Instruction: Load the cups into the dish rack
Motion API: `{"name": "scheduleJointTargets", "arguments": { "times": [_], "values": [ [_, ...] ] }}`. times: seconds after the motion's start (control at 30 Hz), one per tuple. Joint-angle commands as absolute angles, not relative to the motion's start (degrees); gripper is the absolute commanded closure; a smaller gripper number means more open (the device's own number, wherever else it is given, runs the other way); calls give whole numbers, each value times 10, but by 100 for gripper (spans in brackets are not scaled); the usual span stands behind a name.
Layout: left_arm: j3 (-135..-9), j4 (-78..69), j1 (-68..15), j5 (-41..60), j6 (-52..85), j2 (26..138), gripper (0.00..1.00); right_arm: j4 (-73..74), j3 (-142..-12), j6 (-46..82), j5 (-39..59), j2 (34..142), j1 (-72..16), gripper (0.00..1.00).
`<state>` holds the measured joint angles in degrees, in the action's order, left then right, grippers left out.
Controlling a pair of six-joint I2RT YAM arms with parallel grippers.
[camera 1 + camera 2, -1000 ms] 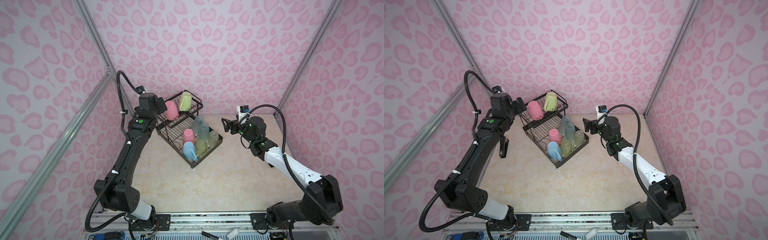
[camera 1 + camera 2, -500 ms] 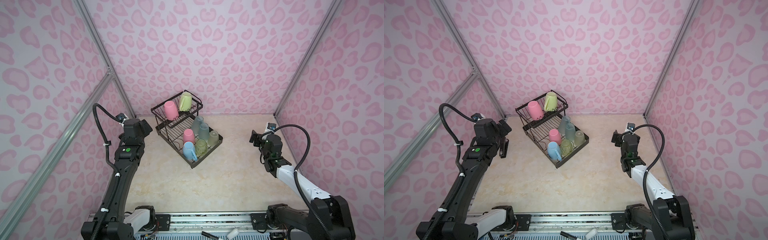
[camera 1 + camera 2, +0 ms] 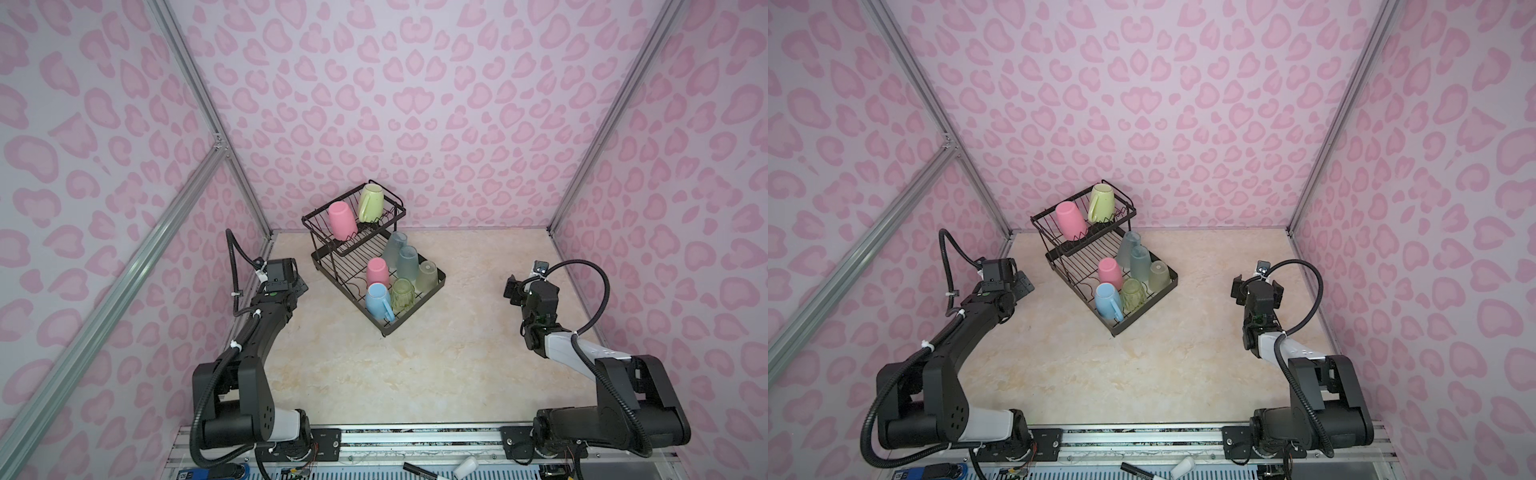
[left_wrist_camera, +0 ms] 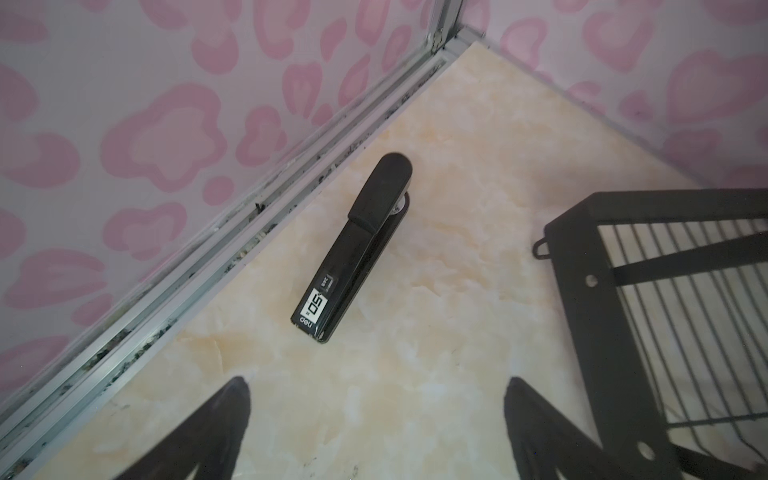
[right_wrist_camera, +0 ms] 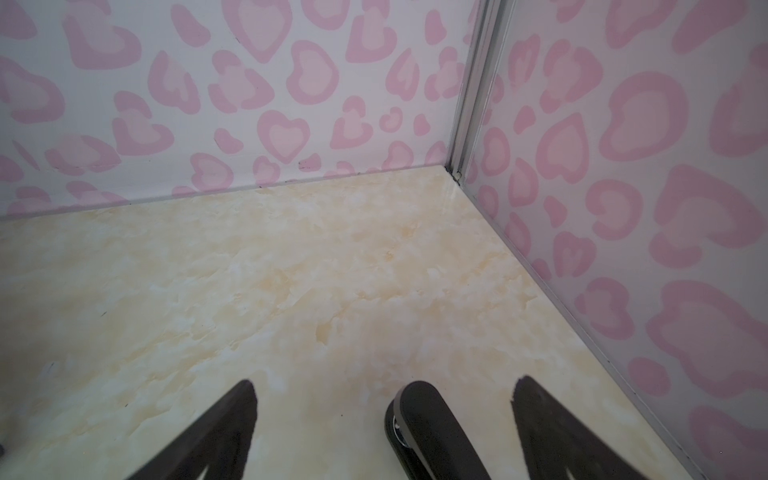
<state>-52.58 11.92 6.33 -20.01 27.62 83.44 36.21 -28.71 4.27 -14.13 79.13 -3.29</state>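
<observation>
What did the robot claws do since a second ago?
The left claw and right claw both pulled back from the dish rack to their own sides, open and empty the whole time. Nothing was grabbed or dropped. The cups and the rack stayed put.

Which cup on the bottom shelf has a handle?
The light-blue mug, at the near corner. No other cup down there has one.
</observation>
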Motion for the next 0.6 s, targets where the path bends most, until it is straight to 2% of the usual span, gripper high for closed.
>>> {"name": "scheduleJointTargets", "arguments": {
  "times": [0.0, 0.3, 0.57],
  "values": [
    [-514, 65, 78, -158, 252, 870, 3, 372, -287, 33, -155, 797, -30, 5],
    [-418, -104, 86, -122, 194, 847, 3, 423, -264, 22, -143, 842, -28, 6],
    [-280, -364, 40, -90, 79, 813, 3, 538, -211, 27, -154, 874, -28, 6]
  ]
}}
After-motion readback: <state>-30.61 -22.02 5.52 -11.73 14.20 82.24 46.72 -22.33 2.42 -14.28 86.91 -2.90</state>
